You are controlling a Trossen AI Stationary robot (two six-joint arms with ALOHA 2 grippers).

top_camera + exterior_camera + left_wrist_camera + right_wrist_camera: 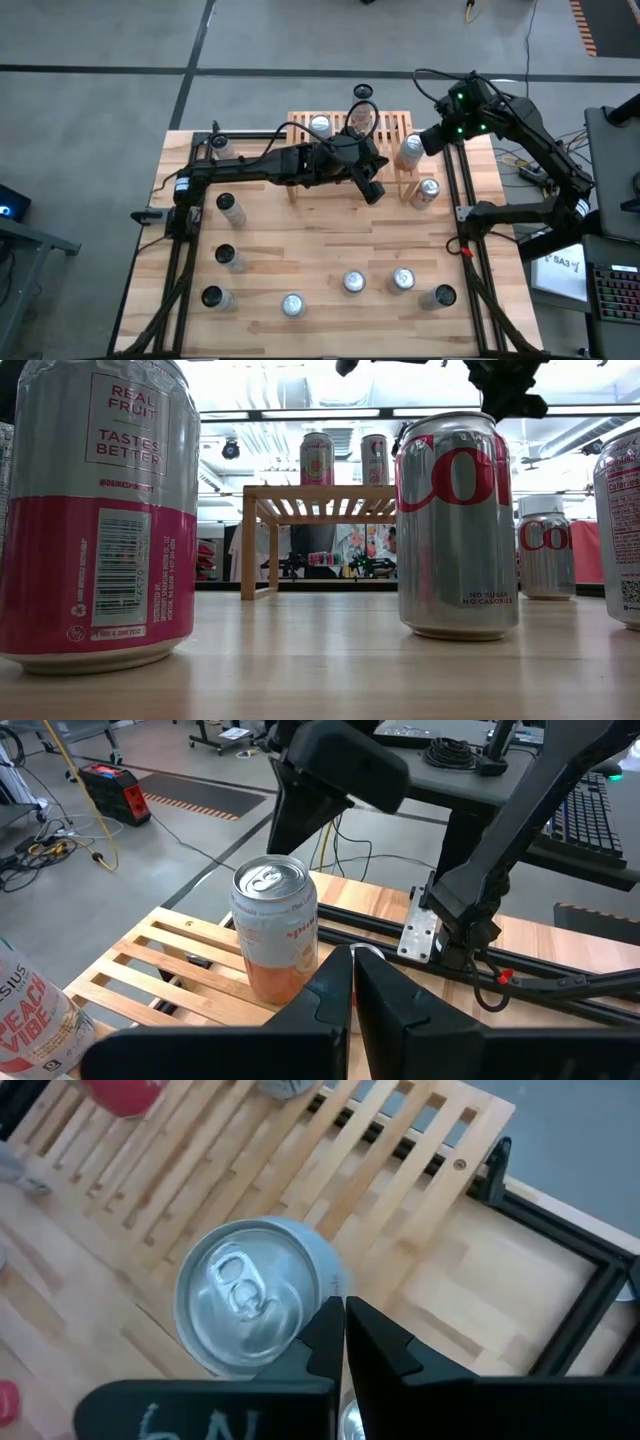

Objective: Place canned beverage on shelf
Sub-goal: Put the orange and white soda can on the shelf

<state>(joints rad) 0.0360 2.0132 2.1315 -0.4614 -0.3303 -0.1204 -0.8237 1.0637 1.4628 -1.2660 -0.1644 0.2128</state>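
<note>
Cans (362, 121) stand on the shelf (394, 124) beyond both arms' closed, empty fingers (352, 982).

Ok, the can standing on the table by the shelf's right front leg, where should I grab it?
Probably best to take the can around the middle of its round wall, coming straight down. It stands upright, top up, with a leg of the shelf close beside it, so close on the sides away from that leg.
</note>
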